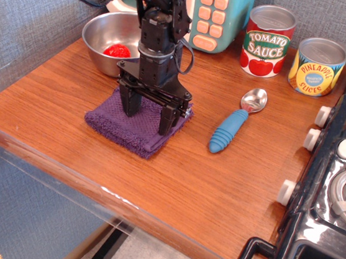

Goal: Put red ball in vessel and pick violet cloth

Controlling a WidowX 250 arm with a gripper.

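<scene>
The violet cloth (118, 126) lies folded on the wooden counter, left of centre. My black gripper (148, 115) points straight down onto it with its jaws open, one fingertip on the cloth's middle and one near its right edge. The red ball (116, 50) rests inside the steel vessel (99, 33) at the back left, just behind the gripper. The arm hides part of the vessel's right rim.
A blue-handled scoop (232, 127) lies right of the cloth. A tomato sauce can (268, 41) and a pineapple can (317, 66) stand at the back right. A teal toy microwave (217, 13) is behind the arm. A black stove (342, 180) fills the right edge.
</scene>
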